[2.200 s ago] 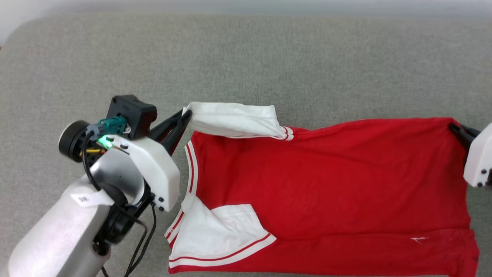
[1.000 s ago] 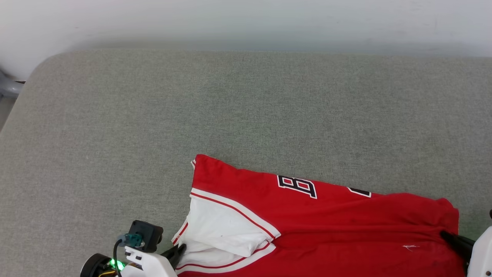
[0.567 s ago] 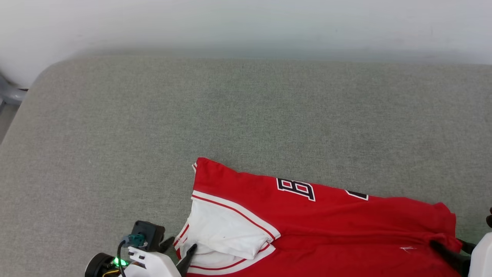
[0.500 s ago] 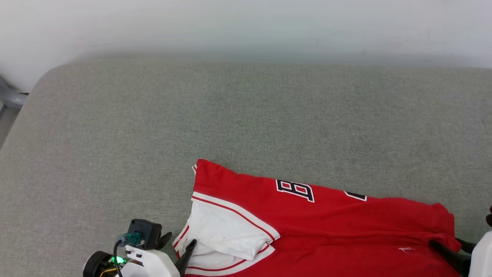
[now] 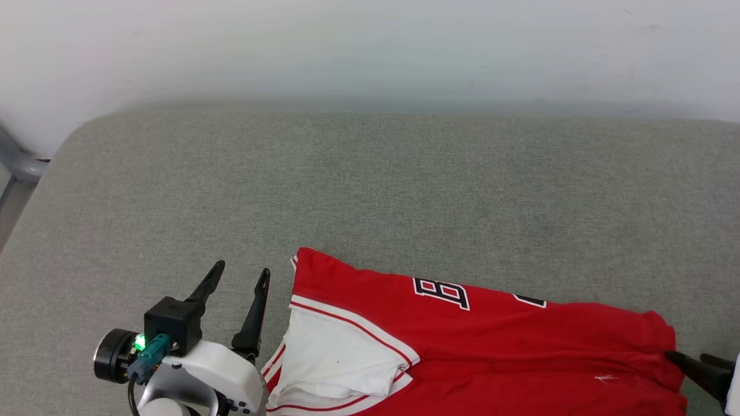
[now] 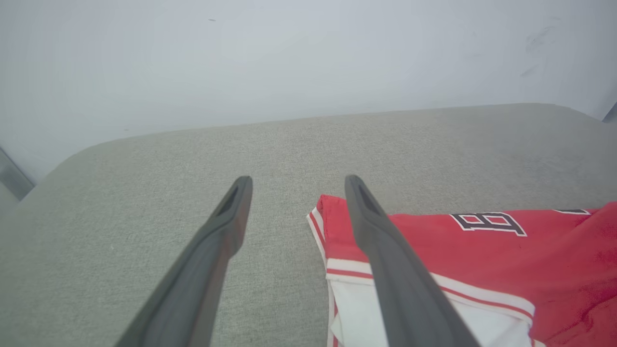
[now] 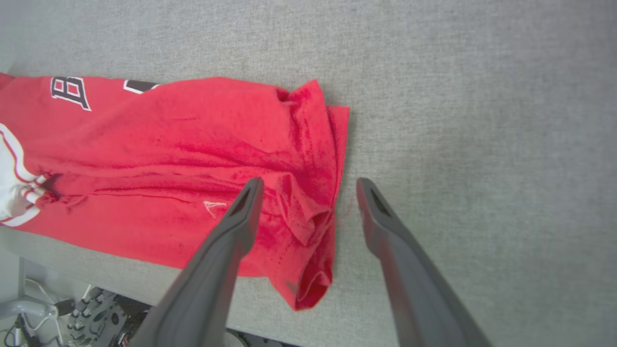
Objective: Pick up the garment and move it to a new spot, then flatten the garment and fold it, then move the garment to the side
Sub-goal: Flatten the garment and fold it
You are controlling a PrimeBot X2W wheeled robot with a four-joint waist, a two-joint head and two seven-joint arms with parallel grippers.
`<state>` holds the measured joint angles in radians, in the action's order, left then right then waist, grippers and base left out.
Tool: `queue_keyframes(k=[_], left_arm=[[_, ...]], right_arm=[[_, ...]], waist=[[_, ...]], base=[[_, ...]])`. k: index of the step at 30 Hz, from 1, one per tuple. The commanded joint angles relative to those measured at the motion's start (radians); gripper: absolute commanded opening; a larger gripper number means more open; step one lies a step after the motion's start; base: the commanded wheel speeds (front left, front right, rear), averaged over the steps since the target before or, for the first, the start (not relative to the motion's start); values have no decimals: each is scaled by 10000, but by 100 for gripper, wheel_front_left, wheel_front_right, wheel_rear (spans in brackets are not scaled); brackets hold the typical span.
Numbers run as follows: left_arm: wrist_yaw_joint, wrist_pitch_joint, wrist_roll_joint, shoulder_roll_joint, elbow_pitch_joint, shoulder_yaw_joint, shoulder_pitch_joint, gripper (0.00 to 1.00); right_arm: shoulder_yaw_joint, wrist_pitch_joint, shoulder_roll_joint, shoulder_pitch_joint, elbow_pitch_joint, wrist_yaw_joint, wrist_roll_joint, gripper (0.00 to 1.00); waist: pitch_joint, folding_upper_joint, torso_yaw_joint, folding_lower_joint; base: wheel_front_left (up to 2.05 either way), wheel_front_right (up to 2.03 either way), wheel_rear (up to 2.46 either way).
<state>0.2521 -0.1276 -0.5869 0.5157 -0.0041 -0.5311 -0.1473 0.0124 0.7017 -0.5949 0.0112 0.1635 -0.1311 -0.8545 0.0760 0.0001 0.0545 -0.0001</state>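
Note:
The garment [image 5: 491, 341], a red jersey with white sleeves and black-and-white lettering, lies folded along the near edge of the grey cushion [image 5: 370, 185]. My left gripper [image 5: 241, 267] stands open just left of the garment's white sleeve [image 5: 335, 358], touching nothing. In the left wrist view its fingers [image 6: 297, 179] spread over bare cushion, with the garment [image 6: 482, 250] at the right. My right gripper [image 5: 685, 356] is open at the garment's right end. Seen from the right wrist, the fingers [image 7: 309, 182] straddle the bunched red hem [image 7: 308, 144] without pinching it.
A white wall [image 5: 370, 46] rises behind the cushion. A grey metal frame [image 5: 17, 164] shows past the cushion's left corner. In the right wrist view the garment's edge lies just short of the cushion's front edge, above cables and a wheel [image 7: 91, 308] on the floor.
Both grippers have opened and let go of the garment. My left gripper has drawn back to the left, off the sleeve. The camera has tilted, showing more wall.

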Motion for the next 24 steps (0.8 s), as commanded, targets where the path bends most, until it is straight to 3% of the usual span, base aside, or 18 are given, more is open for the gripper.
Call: queue_keyframes(k=[1,6,11,17,24], left_arm=[[150,-436,391,84,56,48,-94,100],[571,-1206,931,-134,110,430,-185,100],[671,-1362,1331,-306,84,743,-118,100],[345,-1391,1934,-786,-36,1365,70,100],[-114,-1394,2359,-1246,78,1916,196,100]], right_arm=[[354,338,482,169,126,9,50,100],[1234,1016,1280,375,427,9,424,100],[1866,1354,1821,491,753,9,812,100],[2191,1845,2544,564,1241,9,1492,100],[1785,1997,3130,574,1510,-7,1510,100]], waist=[[49,-1,29,1],[284,-1,203,1],[481,-1,364,1],[849,-1,627,1],[1055,-1,734,1]], base=[[0,0,0],[0,0,0],[0,0,0],[0,0,0],[0,0,0]])
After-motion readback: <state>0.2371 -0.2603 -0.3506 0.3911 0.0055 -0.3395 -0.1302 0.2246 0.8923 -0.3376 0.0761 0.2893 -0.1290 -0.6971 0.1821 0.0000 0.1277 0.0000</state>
